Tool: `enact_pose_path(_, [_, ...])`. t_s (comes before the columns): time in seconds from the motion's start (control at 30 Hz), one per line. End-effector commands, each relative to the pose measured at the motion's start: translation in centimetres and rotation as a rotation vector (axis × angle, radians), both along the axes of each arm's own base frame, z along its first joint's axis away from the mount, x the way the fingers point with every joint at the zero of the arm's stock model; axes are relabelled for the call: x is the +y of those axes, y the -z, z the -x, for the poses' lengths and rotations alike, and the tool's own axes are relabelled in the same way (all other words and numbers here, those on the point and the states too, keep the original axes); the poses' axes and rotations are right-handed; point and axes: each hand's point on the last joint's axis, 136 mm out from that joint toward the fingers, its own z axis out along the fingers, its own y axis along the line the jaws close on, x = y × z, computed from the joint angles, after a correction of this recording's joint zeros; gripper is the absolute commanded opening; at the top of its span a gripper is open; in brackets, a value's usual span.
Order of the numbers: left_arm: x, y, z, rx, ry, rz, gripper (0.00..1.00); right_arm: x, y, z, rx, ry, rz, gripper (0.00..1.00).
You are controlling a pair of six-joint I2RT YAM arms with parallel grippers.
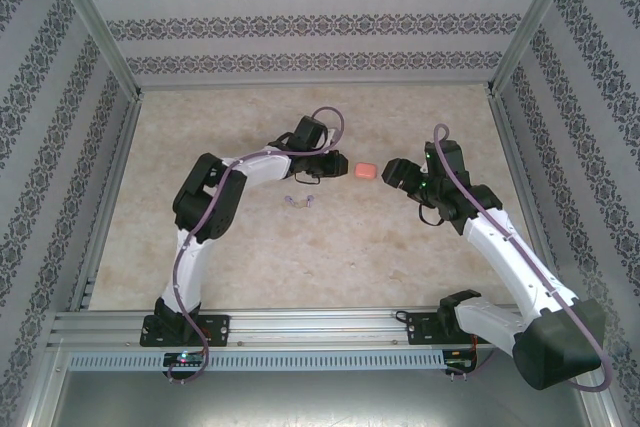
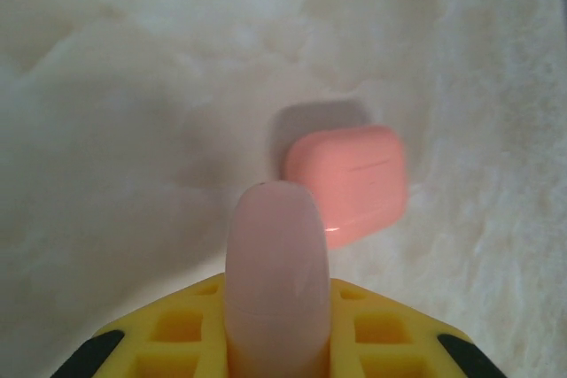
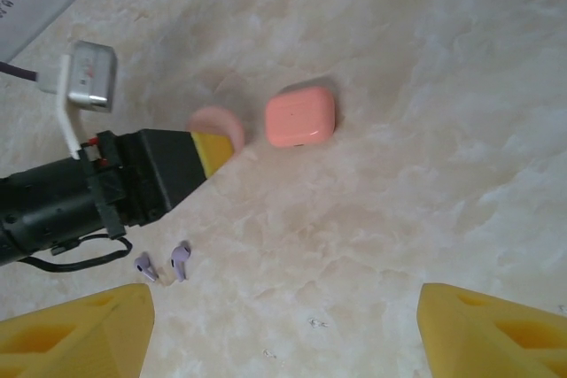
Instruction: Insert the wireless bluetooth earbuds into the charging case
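1. Top view: the left hand (image 1: 338, 165) and right hand (image 1: 388, 171) flank a coral-pink rounded plastic charging case (image 1: 365, 169) on the beige marbled table (image 1: 300, 267).
2. Left wrist: the left hand grips a pale pink rounded plastic case (image 2: 275, 263). The coral case lies closed just beyond its tip.
3. Right wrist: the right hand's fingers (image 3: 89, 329) are spread wide, holding nothing. The coral case lies ahead, with two purple stemmed earbuds (image 3: 164, 263) nearer.

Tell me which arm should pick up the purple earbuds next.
Probably right: the right gripper is open, with the purple earbuds in its wrist view. The left gripper is shut, its tip beside the closed coral case.
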Motion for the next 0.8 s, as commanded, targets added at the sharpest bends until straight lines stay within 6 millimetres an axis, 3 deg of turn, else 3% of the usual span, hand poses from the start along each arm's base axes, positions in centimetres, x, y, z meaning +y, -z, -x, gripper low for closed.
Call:
enact_pose_path(0.0, [0.0,0.2,0.0,0.095,-0.044,-0.026,0.04,-0.3,0.0,0.0,-0.016,-0.009,-0.004,0.79])
enact_pose_path(0.07, [0.2,0.9,0.0,0.132,-0.055,-0.052,0.05,-0.3,-0.1,0.0,-0.016,-0.012,-0.008,0.79])
enact_pose_path(0.43, [2.9,3.1,0.1,0.227,-0.154,-0.251,0.4,-0.8,-1.7,0.3,-0.045,-0.019,-0.047,0.8])
enact_pose_path(0.57, [3.4,3.5,0.2,0.242,-0.17,-0.285,0.46,-1.1,-2.3,0.6,-0.049,-0.018,-0.059,0.8])
enact_pose_path(0.67, [3.7,2.9,-0.1,0.21,-0.177,-0.303,0.5,-1.3,-2.5,0.9,-0.046,-0.017,-0.064,0.82])
enact_pose_path(0.77, [3.7,1.0,-0.9,0.155,-0.185,-0.294,0.55,-1.5,-2.7,1.4,-0.041,-0.018,-0.065,0.86])
